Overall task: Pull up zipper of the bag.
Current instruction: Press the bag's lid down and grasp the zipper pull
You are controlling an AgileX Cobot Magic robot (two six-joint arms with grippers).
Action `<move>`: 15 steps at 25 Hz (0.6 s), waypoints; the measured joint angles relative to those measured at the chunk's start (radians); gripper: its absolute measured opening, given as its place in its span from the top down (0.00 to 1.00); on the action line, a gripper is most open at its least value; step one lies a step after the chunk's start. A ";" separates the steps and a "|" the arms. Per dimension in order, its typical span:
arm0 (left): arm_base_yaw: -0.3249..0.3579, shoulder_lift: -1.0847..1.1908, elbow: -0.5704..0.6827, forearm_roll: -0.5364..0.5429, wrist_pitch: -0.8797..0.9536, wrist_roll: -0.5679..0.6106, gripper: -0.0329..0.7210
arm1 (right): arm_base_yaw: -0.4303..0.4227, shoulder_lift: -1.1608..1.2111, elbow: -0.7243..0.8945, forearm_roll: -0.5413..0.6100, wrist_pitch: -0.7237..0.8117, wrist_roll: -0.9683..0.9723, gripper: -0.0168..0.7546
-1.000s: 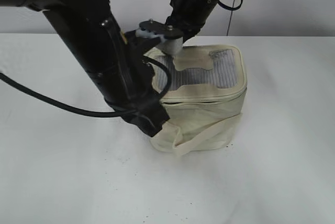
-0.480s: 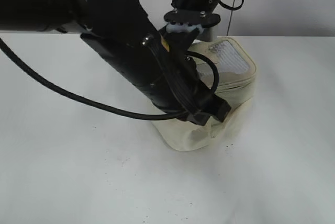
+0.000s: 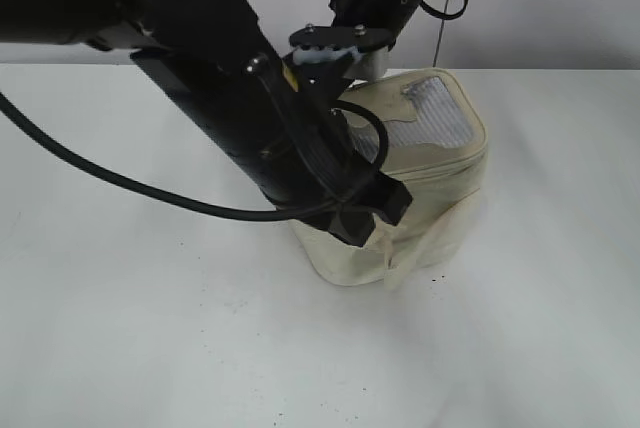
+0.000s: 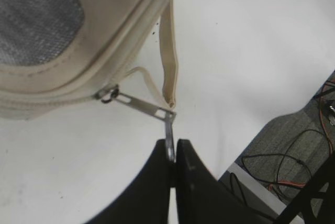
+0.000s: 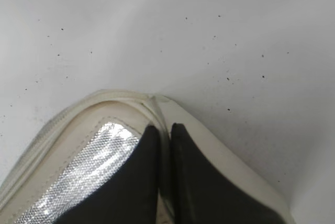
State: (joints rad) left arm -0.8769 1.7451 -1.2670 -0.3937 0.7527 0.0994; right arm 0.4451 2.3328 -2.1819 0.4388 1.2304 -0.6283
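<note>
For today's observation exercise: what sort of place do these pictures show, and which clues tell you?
Probably a robotics lab: a bare white table, loose cables on grey flooring, two black arms working a bag.

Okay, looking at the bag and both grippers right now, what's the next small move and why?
Probably keep the left gripper shut on the zipper pull and draw it a little further along the track, while the right gripper holds the bag by its top rim. The pull is stretched taut from the slider, so a short, steady tug should move it without dragging the bag.
</note>
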 joint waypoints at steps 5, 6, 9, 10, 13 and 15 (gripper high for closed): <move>0.054 -0.046 -0.003 0.076 0.071 -0.059 0.96 | -0.002 0.002 -0.002 0.032 -0.007 0.003 0.96; 0.067 -0.057 -0.003 0.101 0.081 -0.075 0.96 | -0.003 0.003 -0.002 0.037 -0.012 0.004 0.96; 0.113 -0.085 -0.003 0.159 0.099 -0.109 0.96 | -0.005 0.007 -0.002 0.056 -0.038 0.017 0.96; 0.131 -0.090 -0.004 0.170 0.105 -0.113 0.96 | -0.005 0.008 -0.002 0.059 -0.050 0.028 0.96; 0.176 -0.092 -0.004 0.186 0.124 -0.119 0.96 | -0.005 0.014 -0.002 0.070 -0.099 0.065 0.96; 0.196 -0.092 -0.004 0.194 0.124 -0.119 0.96 | -0.005 0.015 -0.002 0.072 -0.122 0.088 0.97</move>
State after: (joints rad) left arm -0.6808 1.6528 -1.2712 -0.1994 0.8766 -0.0197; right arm 0.4399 2.3478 -2.1837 0.5108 1.1086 -0.5404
